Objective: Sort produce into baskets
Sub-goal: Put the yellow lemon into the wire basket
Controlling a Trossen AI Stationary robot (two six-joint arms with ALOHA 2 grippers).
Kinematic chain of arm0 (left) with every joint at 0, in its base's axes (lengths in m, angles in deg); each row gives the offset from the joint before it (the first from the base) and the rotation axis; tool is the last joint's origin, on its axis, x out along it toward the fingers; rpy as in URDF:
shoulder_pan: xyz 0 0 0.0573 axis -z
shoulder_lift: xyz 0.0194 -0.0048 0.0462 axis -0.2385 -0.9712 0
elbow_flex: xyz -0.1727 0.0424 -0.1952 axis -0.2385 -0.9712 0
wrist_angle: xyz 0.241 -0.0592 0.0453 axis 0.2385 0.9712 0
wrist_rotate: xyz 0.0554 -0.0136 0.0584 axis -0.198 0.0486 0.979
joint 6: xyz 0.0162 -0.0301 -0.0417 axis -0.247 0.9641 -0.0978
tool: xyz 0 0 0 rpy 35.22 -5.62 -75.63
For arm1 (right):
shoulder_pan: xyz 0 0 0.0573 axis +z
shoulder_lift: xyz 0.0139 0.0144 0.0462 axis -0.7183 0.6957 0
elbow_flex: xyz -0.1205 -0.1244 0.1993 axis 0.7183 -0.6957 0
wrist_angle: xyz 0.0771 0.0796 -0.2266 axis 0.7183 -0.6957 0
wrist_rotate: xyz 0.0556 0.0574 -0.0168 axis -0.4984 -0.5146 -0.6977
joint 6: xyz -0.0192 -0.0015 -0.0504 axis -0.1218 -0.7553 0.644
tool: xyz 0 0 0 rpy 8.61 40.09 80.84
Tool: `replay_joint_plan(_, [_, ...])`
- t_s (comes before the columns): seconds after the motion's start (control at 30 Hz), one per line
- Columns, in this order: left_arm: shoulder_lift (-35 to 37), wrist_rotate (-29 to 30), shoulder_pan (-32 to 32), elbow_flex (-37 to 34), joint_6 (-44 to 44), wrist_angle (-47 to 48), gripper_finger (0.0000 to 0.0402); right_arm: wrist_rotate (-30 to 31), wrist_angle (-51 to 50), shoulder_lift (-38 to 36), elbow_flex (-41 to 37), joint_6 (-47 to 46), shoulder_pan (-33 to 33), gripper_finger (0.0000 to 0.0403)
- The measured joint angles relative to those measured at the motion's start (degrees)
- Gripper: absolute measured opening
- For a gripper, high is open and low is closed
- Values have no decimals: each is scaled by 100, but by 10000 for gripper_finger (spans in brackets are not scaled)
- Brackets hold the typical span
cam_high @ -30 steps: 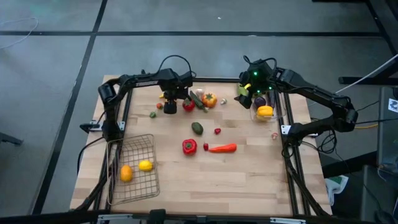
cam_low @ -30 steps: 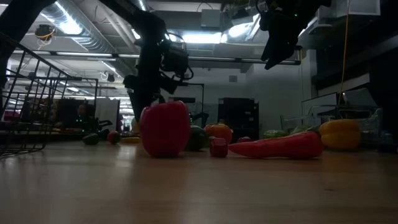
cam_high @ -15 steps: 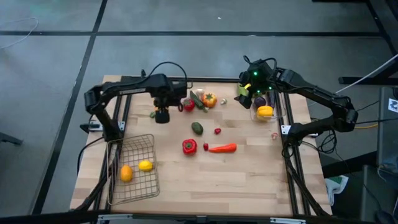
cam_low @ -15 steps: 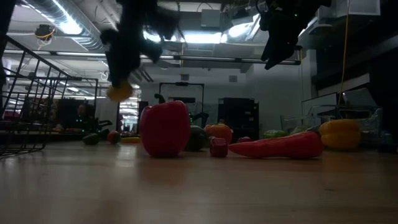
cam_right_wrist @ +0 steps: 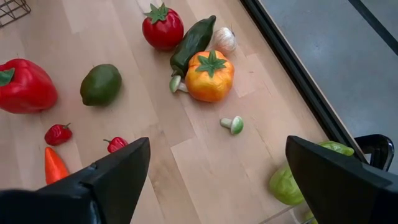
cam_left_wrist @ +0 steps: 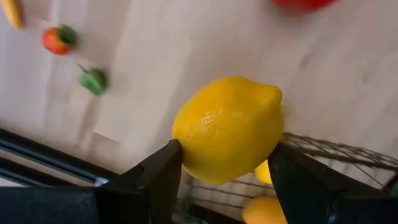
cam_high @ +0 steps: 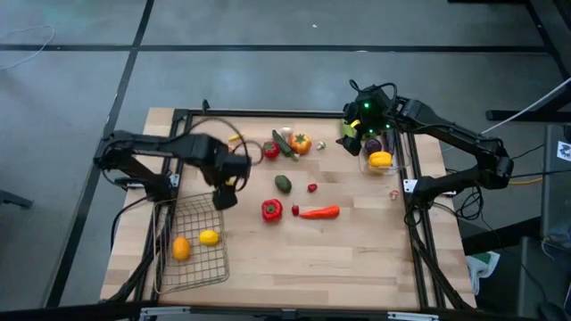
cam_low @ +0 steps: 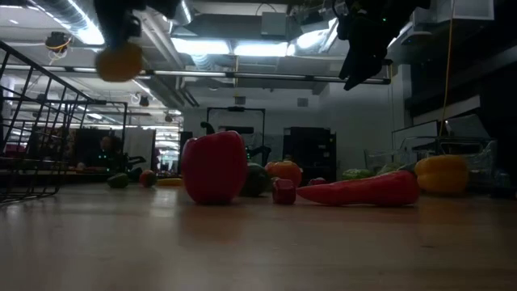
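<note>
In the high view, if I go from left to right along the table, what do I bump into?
Wire-mesh basket → yellow lemon in the left gripper → big red bell pepper → long orange carrot → yellow pepper.

You won't find any words, numbers, labels or signs to read in these pictures, not on the table, the toy food, the baskets, the arms or the room behind, except a white label at the right edge of the high view, its black print too small to read.
</note>
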Motion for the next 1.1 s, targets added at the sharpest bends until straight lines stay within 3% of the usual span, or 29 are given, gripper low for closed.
replay_joint_plan(0.3, [-15, 2, 1523, -411, 1804, -23, 219, 0, -9, 1, 0, -1, 1, 372])
replay_joint_plan(0.57, [-15, 2, 2419, -1064, 3034, -75, 219, 0, -7, 0, 1, -1, 0, 372])
replay_joint_plan(0.9, [-15, 7, 2657, -1959, 3394, -867, 219, 0, -4, 0, 0, -1, 1, 372])
replay_joint_plan(1.1, [-17, 4, 2655, -2092, 3221, -924, 219, 0, -4, 0, 0, -1, -1, 372])
